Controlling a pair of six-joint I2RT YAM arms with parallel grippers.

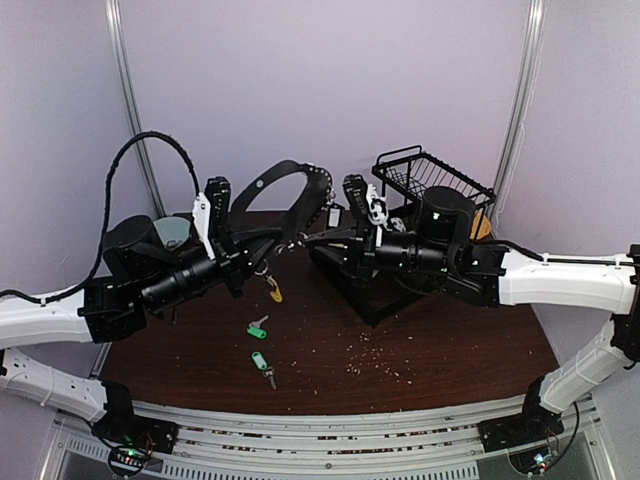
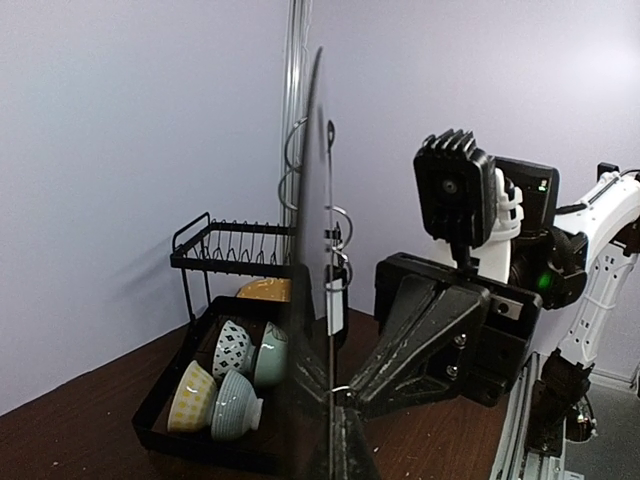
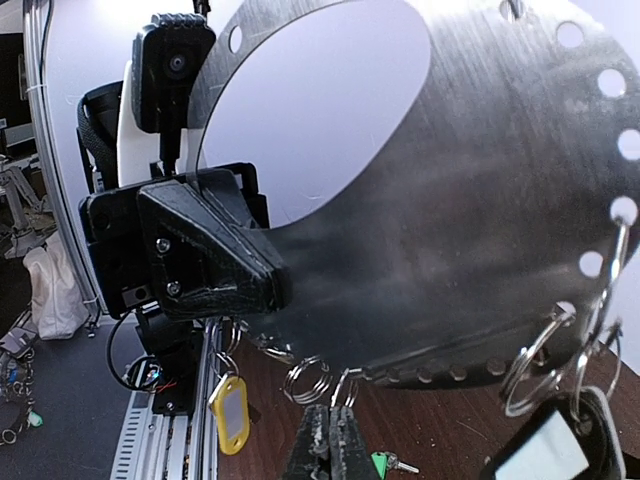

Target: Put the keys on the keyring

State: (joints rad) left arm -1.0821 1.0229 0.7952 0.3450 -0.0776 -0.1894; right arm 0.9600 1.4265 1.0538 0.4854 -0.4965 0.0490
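Note:
The keyring (image 1: pixel 290 172) is a big flat dark metal hoop with holes along its rim, held upright over the table. My left gripper (image 1: pixel 262 248) is shut on its lower edge; in the left wrist view the keyring (image 2: pixel 319 200) stands edge-on between that gripper's (image 2: pixel 332 440) jaws. My right gripper (image 3: pixel 329 412) is shut on a small split ring (image 3: pixel 346 386) hanging from the keyring (image 3: pixel 480 200). A yellow-tagged key (image 3: pixel 228 412) and a white tag (image 3: pixel 545 450) hang from the rim. Two green-tagged keys (image 1: pixel 258 326) (image 1: pixel 261 362) lie on the table.
A black wire dish rack (image 1: pixel 430 180) stands at the back right, and several bowls (image 2: pixel 215 375) lie in its lower tray. Crumbs (image 1: pixel 365 350) are scattered over the brown table (image 1: pixel 460 340). More empty split rings (image 3: pixel 305 380) hang from the keyring.

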